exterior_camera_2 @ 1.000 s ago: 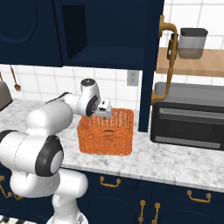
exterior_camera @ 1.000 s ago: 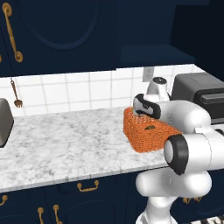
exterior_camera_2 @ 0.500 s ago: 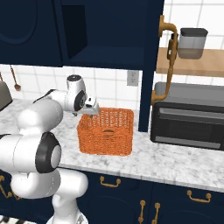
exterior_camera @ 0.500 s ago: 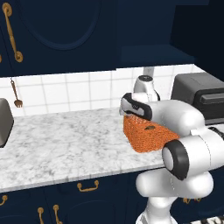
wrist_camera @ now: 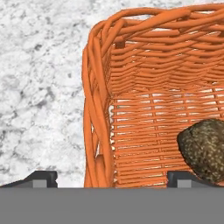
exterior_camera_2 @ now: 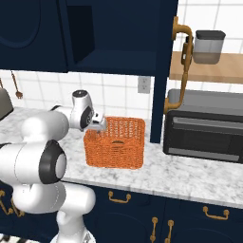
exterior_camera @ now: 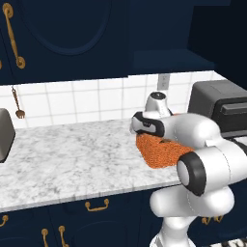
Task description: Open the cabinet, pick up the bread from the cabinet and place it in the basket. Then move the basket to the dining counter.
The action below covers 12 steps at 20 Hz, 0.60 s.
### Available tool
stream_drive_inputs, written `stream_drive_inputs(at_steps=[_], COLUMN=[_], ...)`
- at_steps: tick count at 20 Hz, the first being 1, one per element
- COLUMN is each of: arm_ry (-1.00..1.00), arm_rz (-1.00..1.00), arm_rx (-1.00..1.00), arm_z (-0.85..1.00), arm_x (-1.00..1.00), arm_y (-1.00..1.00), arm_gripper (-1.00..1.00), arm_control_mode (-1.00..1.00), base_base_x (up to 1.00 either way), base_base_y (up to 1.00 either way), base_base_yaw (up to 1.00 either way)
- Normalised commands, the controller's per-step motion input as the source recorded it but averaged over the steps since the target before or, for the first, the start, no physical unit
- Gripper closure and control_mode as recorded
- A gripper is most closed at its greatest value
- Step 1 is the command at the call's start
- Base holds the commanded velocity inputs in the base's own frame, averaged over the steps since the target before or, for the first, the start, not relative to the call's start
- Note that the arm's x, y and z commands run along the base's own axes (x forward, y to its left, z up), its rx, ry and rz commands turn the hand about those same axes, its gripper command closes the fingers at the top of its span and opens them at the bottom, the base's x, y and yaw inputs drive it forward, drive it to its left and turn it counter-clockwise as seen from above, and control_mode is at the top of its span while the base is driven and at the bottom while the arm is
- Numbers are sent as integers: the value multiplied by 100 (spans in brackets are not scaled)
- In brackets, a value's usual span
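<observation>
Bread (wrist_camera: 203, 148) inside basket (wrist_camera: 131, 109), beside one tip of tool (wrist_camera: 111, 177) (jaws spread wide, straddling basket wall).

White arm (exterior_camera: 202, 144), dark joints — your unit as it appeared.
You had glossy white rounded links, a black ring at the big elbow joint (exterior_camera: 189, 173), a dark band at the wrist, a grey-capped white joint housing (exterior_camera_2: 81, 107), and two small dark fingertips (wrist_camera: 41, 177).
</observation>
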Motion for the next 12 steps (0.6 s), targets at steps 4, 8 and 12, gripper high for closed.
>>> stream_drive_inputs(at_steps=[4,8,12], arm_ry=[-5,-5,0], arm_rz=[0,0,0], arm_rx=[0,0,0], arm_z=[-24,-18,0], arm_x=[-2,0,0], arm_y=[6,1,0], arm_gripper=[-100,100,100], arm_control_mode=[-100,-100,-100], base_base_x=[0,0,0], base_base_y=[0,0,0], base_base_yaw=[0,0,0])
